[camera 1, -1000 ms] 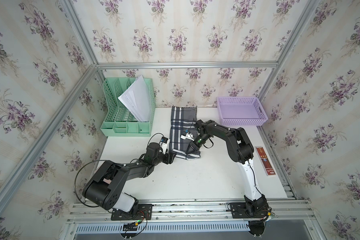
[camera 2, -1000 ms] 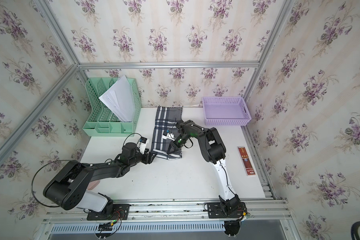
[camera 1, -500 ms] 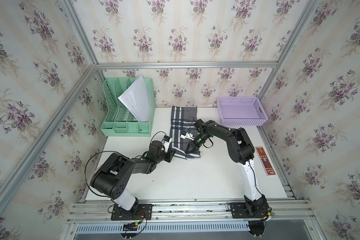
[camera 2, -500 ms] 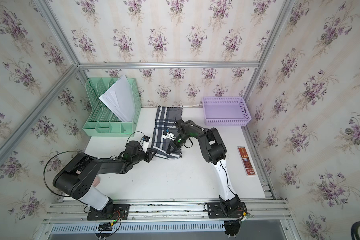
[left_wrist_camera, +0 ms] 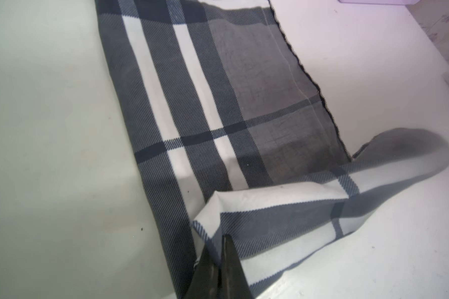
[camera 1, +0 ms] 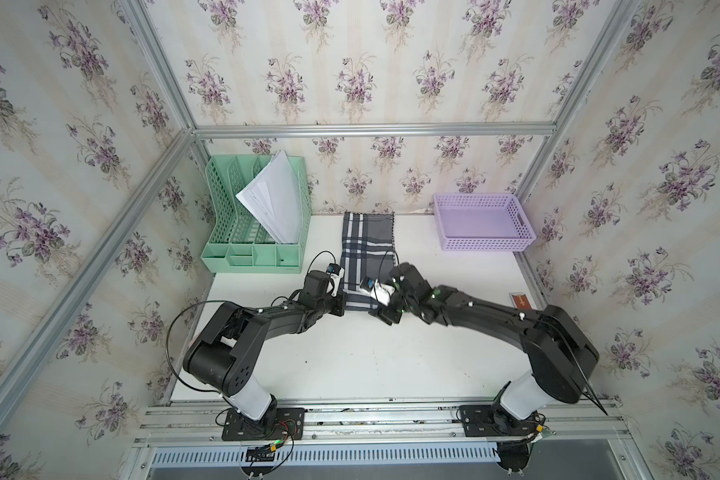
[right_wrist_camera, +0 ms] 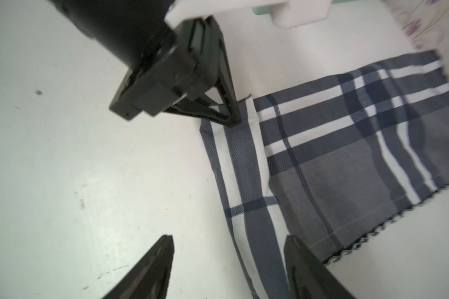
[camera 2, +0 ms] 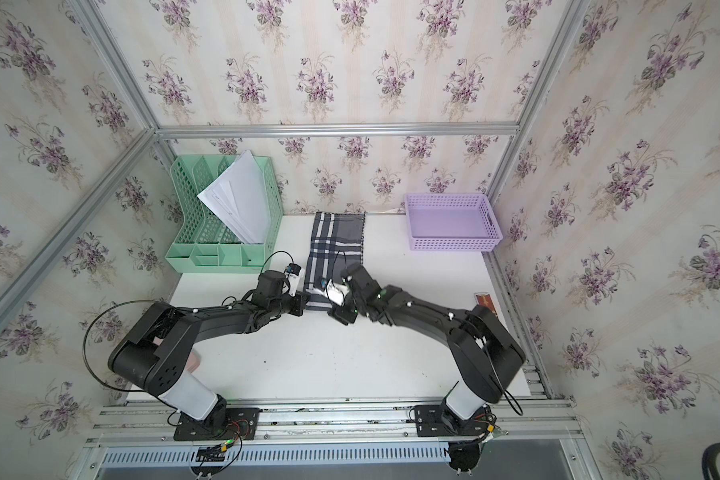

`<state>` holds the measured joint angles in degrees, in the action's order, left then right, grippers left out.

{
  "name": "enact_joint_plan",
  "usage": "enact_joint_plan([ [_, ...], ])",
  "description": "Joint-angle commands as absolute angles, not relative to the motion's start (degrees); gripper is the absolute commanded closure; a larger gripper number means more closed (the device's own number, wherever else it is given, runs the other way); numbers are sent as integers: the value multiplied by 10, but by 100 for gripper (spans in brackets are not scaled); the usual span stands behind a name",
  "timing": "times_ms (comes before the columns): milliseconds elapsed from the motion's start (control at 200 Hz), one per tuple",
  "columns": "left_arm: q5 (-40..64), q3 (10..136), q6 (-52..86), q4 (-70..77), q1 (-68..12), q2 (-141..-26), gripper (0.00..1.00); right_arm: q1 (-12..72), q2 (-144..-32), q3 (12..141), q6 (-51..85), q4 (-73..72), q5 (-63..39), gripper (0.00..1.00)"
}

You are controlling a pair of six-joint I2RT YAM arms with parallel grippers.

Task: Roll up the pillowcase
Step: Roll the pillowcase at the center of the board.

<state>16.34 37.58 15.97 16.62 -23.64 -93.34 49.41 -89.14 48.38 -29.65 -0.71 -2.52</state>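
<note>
First roll turn: left gripper (left_wrist_camera: 219,248) jaws pinch pillowcase (left_wrist_camera: 205,116) fold, right gripper (right_wrist_camera: 228,237) jaws open, should clamp next

The pillowcase (camera 1: 366,245) is grey plaid, crossed by dark navy bands and white stripes, with a dark stitched edging along one side. In the left wrist view its weave shows fine diagonal lines. The table (camera 1: 371,357) is white. The file organiser (camera 1: 254,249) is mint green and its papers (camera 1: 273,199) are white; the perforated basket (camera 1: 481,224) is lilac. The left arm (camera 1: 267,320) and right arm (camera 1: 495,316) are black, each with a white segment near the base. The wallpaper (camera 1: 350,83) is pale cream with faint stripes and purple violet sprays, and the frame rails (camera 1: 371,129) are silver.
</note>
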Motion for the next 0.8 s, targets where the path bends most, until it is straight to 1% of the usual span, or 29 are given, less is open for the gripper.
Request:
enact_joint_plan([
  [0, 156, 382, 173, 121, -236, -932, 97, 537, -873, 408, -368, -204, 156, 28],
  [125, 160, 396, 167, 96, -236, -938, 96, 545, -903, 395, -378, -231, 201, 27],
  [345, 156, 406, 167, 84, -235, -935, 95, 545, -990, 421, -431, -259, 212, 28],
  [519, 159, 418, 169, 72, -234, -941, 95, 539, -1054, 460, -451, -271, 218, 33],
  [604, 156, 417, 170, 67, -234, -934, 93, 532, -1078, 476, -455, -265, 218, 37],
  [639, 154, 415, 170, 66, -233, -929, 92, 529, -1087, 483, -456, -259, 217, 41],
  [699, 154, 413, 170, 64, -231, -921, 90, 522, -1099, 495, -455, -239, 207, 50],
  [719, 153, 411, 168, 64, -229, -919, 90, 520, -1102, 498, -454, -232, 203, 56],
  [749, 154, 411, 168, 61, -227, -915, 88, 517, -1106, 504, -451, -223, 196, 68],
  [794, 155, 413, 169, 58, -224, -911, 84, 514, -1110, 511, -447, -205, 180, 84],
])
